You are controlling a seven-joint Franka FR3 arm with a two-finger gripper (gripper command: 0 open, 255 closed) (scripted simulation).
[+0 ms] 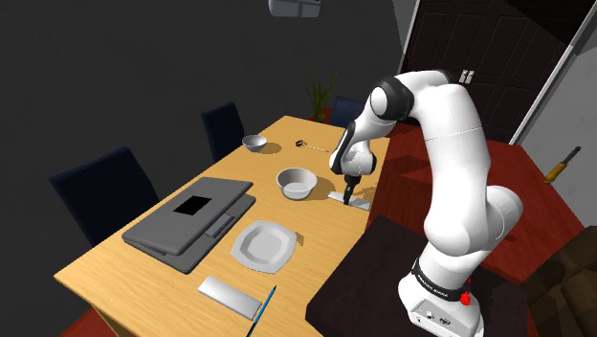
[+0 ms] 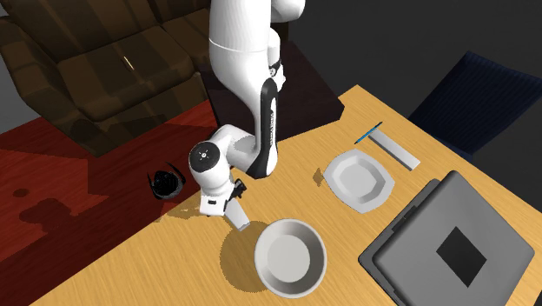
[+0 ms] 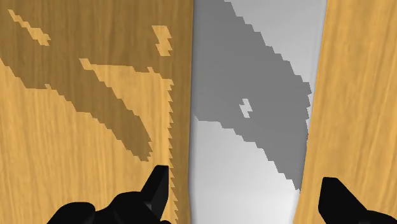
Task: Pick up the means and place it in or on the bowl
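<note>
tabletop (image 1: 115, 273): spread pincer (image 1: 348, 193) partly hides grey slab (image 3: 254, 38).

I'm looking at a wooden table (image 1: 143, 273). Taking the large grey bowl (image 1: 297, 182) as dial centre in the shoulder view, a small bowl (image 1: 254, 143) sits at 10 o'clock. A small dark object (image 1: 311, 146) is at 1, a flat grey strip (image 3: 248, 178) just past 3, a white plate (image 1: 263, 244) at 7 and a grey laptop (image 1: 191, 218) at 8. From the plate, a grey slab (image 1: 230, 297) lies at 7 and a blue pen (image 1: 260, 311) at 6.

Bowl (image 1: 297, 182) nearest obstacle (shoulder view's left); tabletop (image 1: 319, 216) between bare.
</note>
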